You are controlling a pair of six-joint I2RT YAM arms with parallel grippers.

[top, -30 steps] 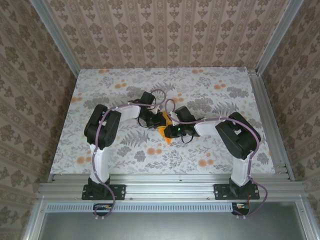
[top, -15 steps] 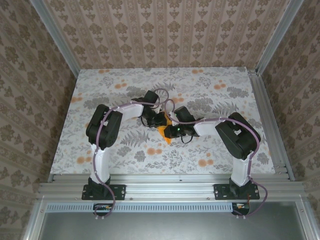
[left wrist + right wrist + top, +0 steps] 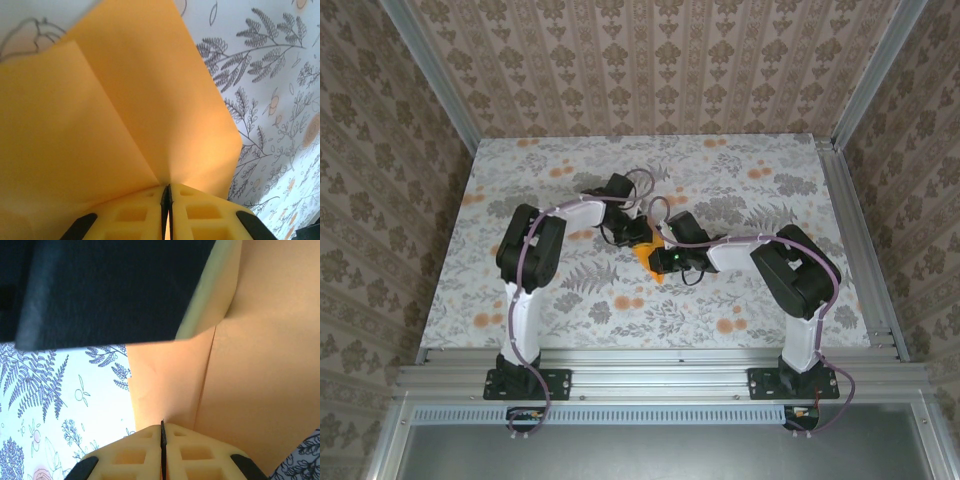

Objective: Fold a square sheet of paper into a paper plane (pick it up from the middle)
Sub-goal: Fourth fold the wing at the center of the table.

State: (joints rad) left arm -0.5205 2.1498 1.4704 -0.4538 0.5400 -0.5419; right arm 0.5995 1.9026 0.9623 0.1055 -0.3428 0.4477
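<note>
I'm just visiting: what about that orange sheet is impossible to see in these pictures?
Left wrist view: the orange paper runs off the left and top edges; the left tool hides the pinched part.
Right wrist view: a dark blurred bulk covers the paper's top; the right tool hides its lower edge.
Top view: both tools cover most of the paper, small there, so its shape is unreadable.

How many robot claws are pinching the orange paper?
2. The left gripper is shut on the square sheet of paper from the left; the right gripper is shut on it from the right.
</note>
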